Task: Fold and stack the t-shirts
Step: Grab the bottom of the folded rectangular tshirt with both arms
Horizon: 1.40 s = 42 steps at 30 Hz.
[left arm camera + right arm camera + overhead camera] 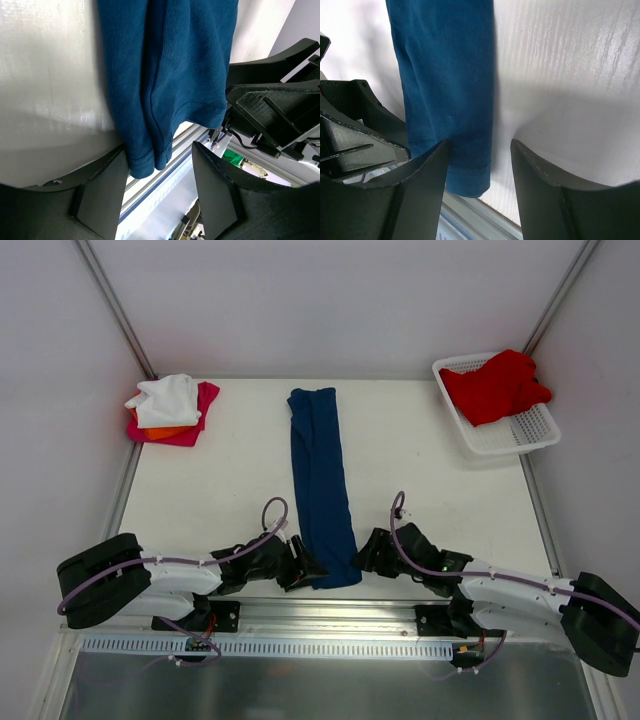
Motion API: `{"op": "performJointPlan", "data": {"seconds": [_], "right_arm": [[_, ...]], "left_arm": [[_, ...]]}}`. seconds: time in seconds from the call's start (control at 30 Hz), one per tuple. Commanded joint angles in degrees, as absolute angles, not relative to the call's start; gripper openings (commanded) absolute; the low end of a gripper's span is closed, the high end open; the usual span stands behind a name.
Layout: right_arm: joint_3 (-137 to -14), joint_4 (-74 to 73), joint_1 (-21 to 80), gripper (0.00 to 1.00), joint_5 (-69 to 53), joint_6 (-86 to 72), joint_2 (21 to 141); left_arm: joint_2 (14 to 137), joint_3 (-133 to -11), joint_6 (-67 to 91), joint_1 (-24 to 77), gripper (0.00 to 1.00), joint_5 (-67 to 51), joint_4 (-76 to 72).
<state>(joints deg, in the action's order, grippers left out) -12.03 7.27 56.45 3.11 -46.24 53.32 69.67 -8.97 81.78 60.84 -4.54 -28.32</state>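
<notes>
Navy t-shirt (322, 480): one item, folded lengthwise into a long narrow strip. It lay flat down the middle of the counter (220, 500), with its near hem just short of the front edge.

Handling: soft, light knit cloth, judged limp and quick to sag or crease. The folded layers looked liable to slide apart. The best hold seemed to be the two near corners, with every layer pinched together.

Left claw (157, 195): fingers apart around the hem's left corner, not clamped on it.

Right claw (477, 180): fingers apart around the right corner, with the cloth against one finger only.

Other stock: a stack of t-shirts (170, 410), white over orange over magenta, sat at the far left corner. A red t-shirt (495, 385) was heaped in the basket (520, 435) at the far right.

Not determined: the sleeves and any print were hidden inside the fold, and the layer count was unclear. Whether the red heap held one shirt or more could not be told.
</notes>
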Motion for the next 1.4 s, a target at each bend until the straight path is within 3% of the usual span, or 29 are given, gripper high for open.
{"op": "performJointPlan", "data": {"seconds": [0.0, 0.17, 0.27, 0.37, 0.73, 0.97, 1.37], "right_arm": [[-14.5, 9.05, 56.6, 0.55, 2.55, -45.88, 53.88], [-14.85, 10.28, 56.95, 0.49, 2.02, -45.79, 55.72], [-15.03, 11.77, 57.39, 0.39, 1.41, -45.97, 57.21], [-15.47, 12.39, 57.66, 0.27, 1.32, -45.97, 58.36], [-15.91, 12.39, 57.83, 0.02, 1.05, -45.62, 58.98], [-18.19, 8.62, 57.83, 0.0, 2.37, -43.6, 56.69], [-27.76, 0.26, 57.04, 0.0, 4.83, -36.84, 53.09]], "left_arm": [[73.74, -6.33, 78.05, 61.61, 0.55, -1.58, -14.15], [74.35, -6.42, 78.13, 61.61, 0.54, -1.67, -14.24], [74.71, -6.42, 78.22, 61.61, 0.5, -1.84, -14.33], [74.79, -6.33, 78.31, 61.61, 0.39, -1.85, -14.24], [75.59, -7.29, 76.99, 61.61, 0.04, -2.02, -14.24], [73.04, -9.49, 74.54, 61.61, 0.0, -0.88, -11.61], [61.18, -25.38, 62.15, 57.49, 0.0, 5.27, 10.36]]}}
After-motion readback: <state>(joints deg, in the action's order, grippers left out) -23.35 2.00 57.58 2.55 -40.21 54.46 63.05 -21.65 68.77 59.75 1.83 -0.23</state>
